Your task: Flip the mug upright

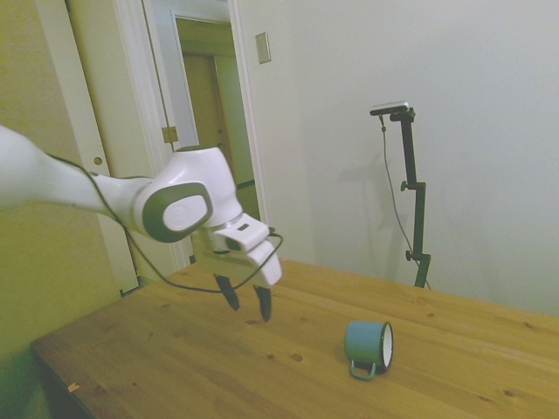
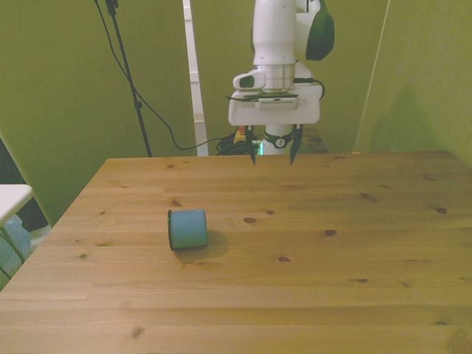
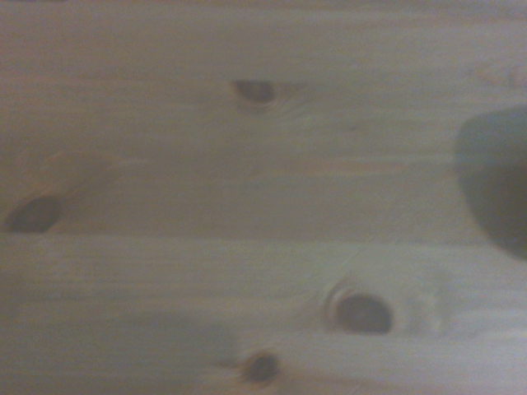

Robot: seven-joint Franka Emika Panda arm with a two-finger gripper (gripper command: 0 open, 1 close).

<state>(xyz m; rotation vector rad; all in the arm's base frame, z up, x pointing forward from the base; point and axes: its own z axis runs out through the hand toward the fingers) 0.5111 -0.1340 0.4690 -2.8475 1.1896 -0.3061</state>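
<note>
Side view showed the mug (image 1: 369, 346) lying on its side on the wooden table (image 1: 175, 349), its long axis level with the tabletop. Its white-lined mouth faced the picture's right, its closed base faced the arm, and the small loop handle pointed down and toward the camera, against the wood. In the front view the mug (image 2: 187, 228) lay toward the front view's left, its axis running left to right, mouth at the left end of the teal body. The gripper (image 1: 245, 303) hung above the table, well apart from the mug, holding nothing, its 2 dark fingers spread. Wrist view showed only blurred knotted planks and a dark shape at 1 edge.
</note>
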